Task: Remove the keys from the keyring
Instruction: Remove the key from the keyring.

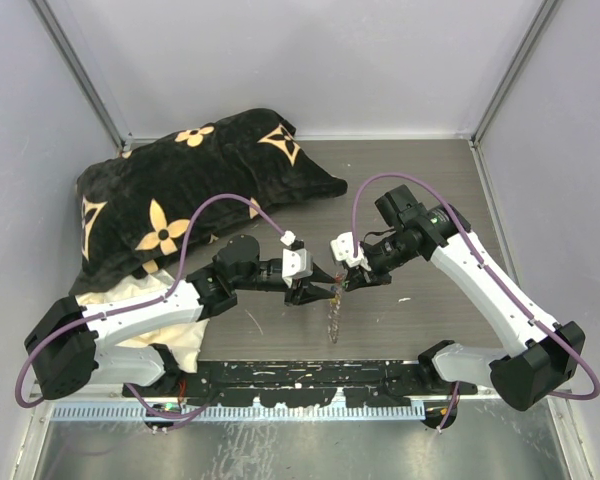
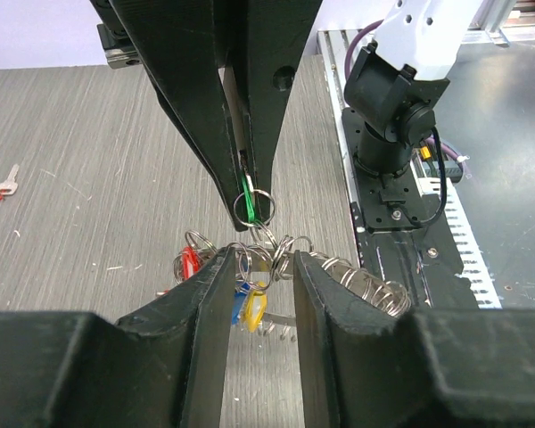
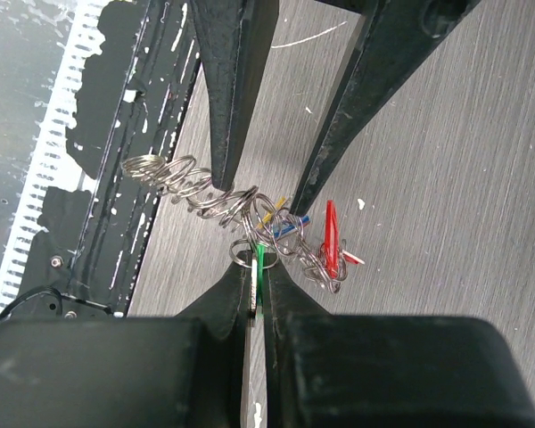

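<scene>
Right end effector point(image 3: 257, 260) nips green key point(image 2: 247, 198), left end effector point(image 2: 263, 263) (grip unclear) astride wire-coil keyring point(image 2: 367, 285)

**Bright, flat light; near parts soft**

White light from overhead, even, shadows faint. Small glints on the keyring point(image 3: 174, 176). Green key point(image 3: 259, 260) just beside the keyring reads sharp. My fingers point(image 3: 218, 308), nearer than the keyring, blur dark.

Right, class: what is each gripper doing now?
Left gripper: fingers astride the keyring; grip cannot be told.
Right gripper: closed on the green key.
</scene>
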You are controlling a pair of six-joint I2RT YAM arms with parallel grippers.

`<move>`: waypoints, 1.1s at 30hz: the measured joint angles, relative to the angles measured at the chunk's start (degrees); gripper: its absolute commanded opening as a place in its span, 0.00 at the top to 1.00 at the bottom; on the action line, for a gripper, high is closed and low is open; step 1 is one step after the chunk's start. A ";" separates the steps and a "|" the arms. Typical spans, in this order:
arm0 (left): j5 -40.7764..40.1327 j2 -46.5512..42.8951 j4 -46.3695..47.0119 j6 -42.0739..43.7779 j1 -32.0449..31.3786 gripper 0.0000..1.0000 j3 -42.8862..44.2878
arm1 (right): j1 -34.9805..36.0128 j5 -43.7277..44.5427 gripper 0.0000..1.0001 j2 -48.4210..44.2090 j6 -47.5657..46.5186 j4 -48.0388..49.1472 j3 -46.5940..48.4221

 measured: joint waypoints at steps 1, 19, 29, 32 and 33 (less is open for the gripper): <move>0.00 0.00 0.00 0.00 0.00 0.68 0.00 | 0.00 -0.13 0.99 0.00 0.00 -0.02 0.00; 1.25 0.83 -0.42 -0.42 -0.02 0.82 0.00 | 0.00 -0.76 0.99 0.00 -0.57 -0.26 -0.02; 1.49 1.14 -2.21 -1.25 -0.17 1.00 0.46 | 0.00 -0.74 0.99 0.00 -0.76 -0.28 -0.46; 1.42 0.35 -5.53 -0.48 -0.17 1.00 1.55 | 0.00 -0.72 0.99 -0.02 -0.72 -0.09 -0.90; 1.44 -0.04 -7.30 0.15 -0.26 1.00 2.21 | 0.00 -0.72 0.99 -0.02 -0.63 0.07 -1.07</move>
